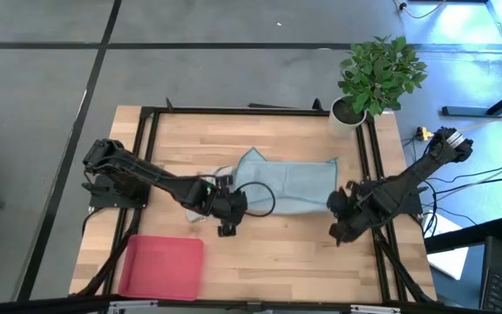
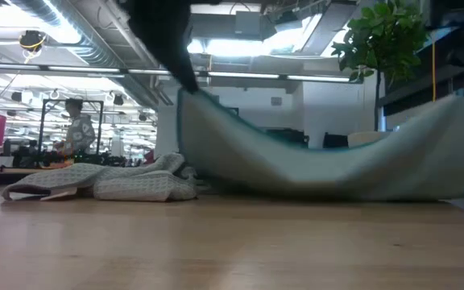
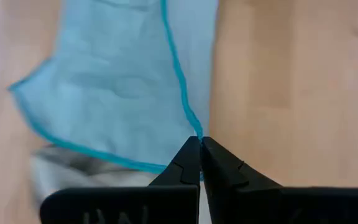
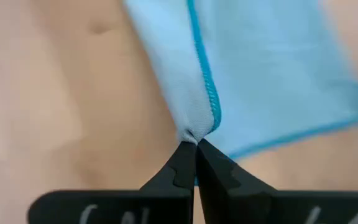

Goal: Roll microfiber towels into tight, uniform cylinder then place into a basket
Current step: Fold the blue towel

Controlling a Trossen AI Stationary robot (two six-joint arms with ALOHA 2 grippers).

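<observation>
At the table's front left corner lay the pink-red basket [image 1: 161,267], flat on the wood and well apart from both arms. Behind it and toward the middle, the light grey towel [image 2: 107,183] sat crumpled on the table [image 1: 268,253], partly hidden under the left arm in the high view. The left gripper [image 3: 201,142] was pinched together on one corner of the pale blue-teal towel [image 1: 290,185], its fingers [image 3: 179,165] meeting at the stitched hem. That towel stretched across the table's centre between the two arms; in the low view it sagged in the middle with both ends raised off the wood. At its right end the right gripper [image 4: 196,144] was clamped on the opposite corner, the cloth bunched where the tips closed. A potted plant [image 1: 378,77] stood at the far right corner of the table.
</observation>
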